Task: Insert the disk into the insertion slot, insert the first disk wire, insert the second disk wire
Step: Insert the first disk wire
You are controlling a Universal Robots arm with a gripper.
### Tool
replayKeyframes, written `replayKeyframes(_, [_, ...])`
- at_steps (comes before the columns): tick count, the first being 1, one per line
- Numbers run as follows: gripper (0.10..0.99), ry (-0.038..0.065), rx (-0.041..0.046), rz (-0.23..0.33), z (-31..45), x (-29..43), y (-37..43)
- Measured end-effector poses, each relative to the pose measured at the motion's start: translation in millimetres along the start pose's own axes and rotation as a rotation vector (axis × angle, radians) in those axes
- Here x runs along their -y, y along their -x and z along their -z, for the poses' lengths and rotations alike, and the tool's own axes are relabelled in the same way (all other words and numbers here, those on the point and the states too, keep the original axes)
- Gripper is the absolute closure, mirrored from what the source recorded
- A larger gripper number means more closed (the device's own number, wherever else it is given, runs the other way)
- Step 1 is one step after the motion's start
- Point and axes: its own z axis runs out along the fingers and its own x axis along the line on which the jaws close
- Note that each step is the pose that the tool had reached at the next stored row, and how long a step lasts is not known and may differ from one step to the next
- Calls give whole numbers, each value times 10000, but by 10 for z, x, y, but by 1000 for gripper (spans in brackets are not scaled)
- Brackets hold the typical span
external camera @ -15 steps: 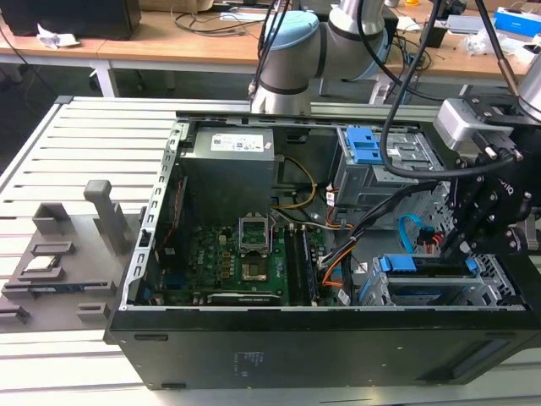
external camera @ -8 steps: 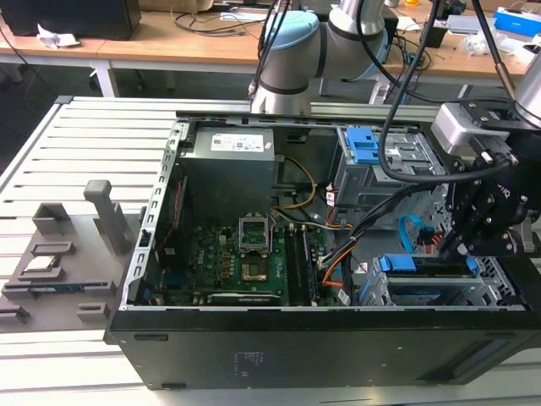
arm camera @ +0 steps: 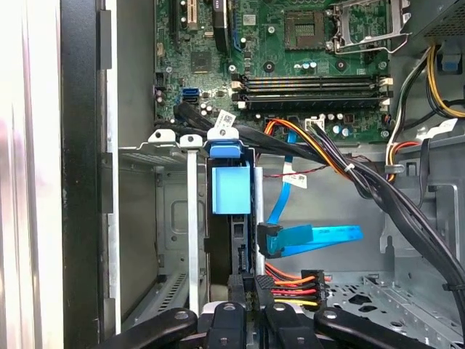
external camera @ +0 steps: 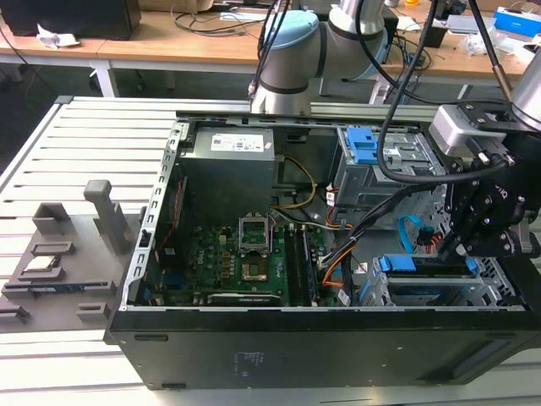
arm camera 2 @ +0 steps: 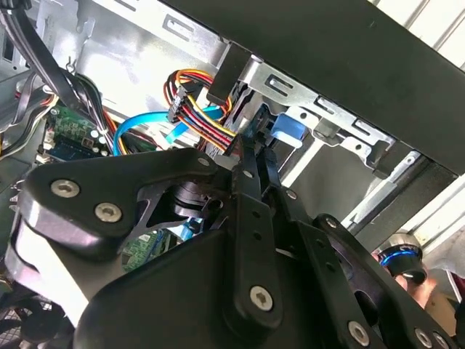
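- The gripper (arm camera: 248, 282) is reaching down into the open computer case (external camera: 321, 342) at the exterior view's right. Its fingers (arm camera: 234, 291) are pinching together on the black plug of the multicoloured disk wire (arm camera: 289, 282).
- The disk (arm camera: 231, 190) is sitting inside the insertion slot (arm camera: 190, 218) (the low grey cage by the case's near wall), with its blue bracket facing up.
- The gripped plug is hanging right at the disk's end, but I cannot tell whether it is pushed home.
- The blue disk wire (arm camera: 320, 235) is lying flat just beside the slot. Its dark plug is resting near the cage wall, apart from the fingers.
- The green motherboard (arm camera: 290, 73) is lying beyond the slot, with a bundle of black cables (arm camera: 378, 189) crossing between them.
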Motion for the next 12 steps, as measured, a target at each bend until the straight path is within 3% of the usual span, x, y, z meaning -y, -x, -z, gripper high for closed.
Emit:
replayKeyframes(1, [910, 0, 31, 1, -14, 1, 2])
replayKeyframes(2, [847, 0, 8, 0, -4, 0, 1])
replayKeyframes(3, [847, 0, 14, 0, 19, -1, -1])
replayKeyframes(6, [847, 0, 3, -1, 280, -12, 2])
replayKeyframes(8, [980, 0, 3, -1, 379, -16, 3])
replayKeyframes(11, [980, 0, 1, 0, 585, -24, -3])
replayKeyframes(12, [980, 0, 4, 0, 617, -25, -4])
